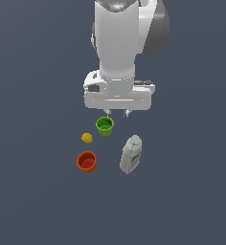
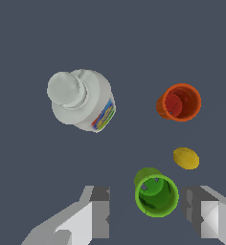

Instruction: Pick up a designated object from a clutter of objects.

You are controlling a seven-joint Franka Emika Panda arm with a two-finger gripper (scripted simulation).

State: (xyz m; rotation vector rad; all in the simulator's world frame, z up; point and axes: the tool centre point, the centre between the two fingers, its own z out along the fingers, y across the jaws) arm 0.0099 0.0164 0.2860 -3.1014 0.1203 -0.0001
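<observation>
With my claw (image 2: 146,213) spread empty over the green cup (image 1: 105,126), I judge the orange-red cup (image 1: 86,161), upright beside the yellow ball (image 1: 87,138), light, rigid, best pinched across its rim.

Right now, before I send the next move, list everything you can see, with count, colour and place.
orange-red cup: one, orange-red with red inside, upright, at the exterior view's left, nearest that camera.
green cup: one, green, upright, just below the gripper, near one fingertip in the wrist view.
yellow ball: one, yellow, between the two cups.
white bottle: one, white with a label, at the exterior view's right.
floor: dark grey-blue, under everything.
gripper: one, white and grey, open, holding nothing, above the clutter.
</observation>
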